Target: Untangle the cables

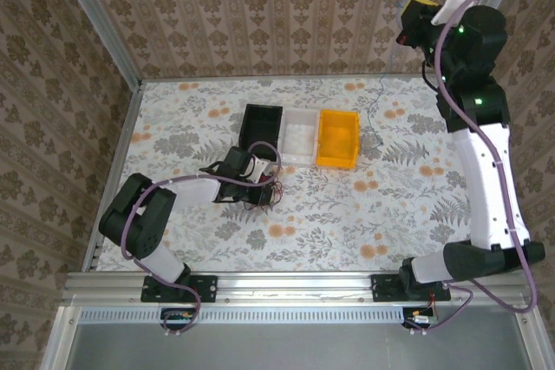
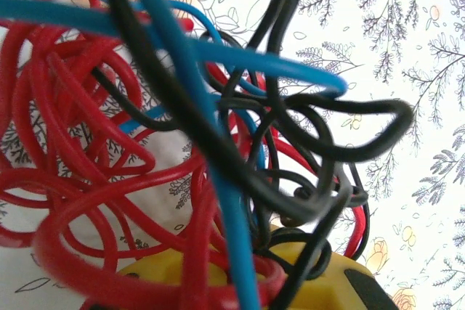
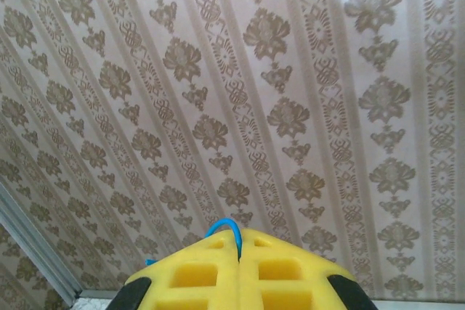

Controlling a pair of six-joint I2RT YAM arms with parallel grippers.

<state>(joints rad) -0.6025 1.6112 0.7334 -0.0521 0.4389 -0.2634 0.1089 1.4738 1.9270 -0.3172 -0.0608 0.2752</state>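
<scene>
Standing beyond cables, seemingly apart: bins.

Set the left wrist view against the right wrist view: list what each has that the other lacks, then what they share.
Left wrist: a tangle of red, black and blue strands up close, held at the left end effector, with the floral tablecloth behind it.
Right wrist: patterned wallpaper behind the right end effector, which is shut on a short loop of blue cable.
Shared: yellow fingers at the bottom edge, and blue cable at them.
</scene>
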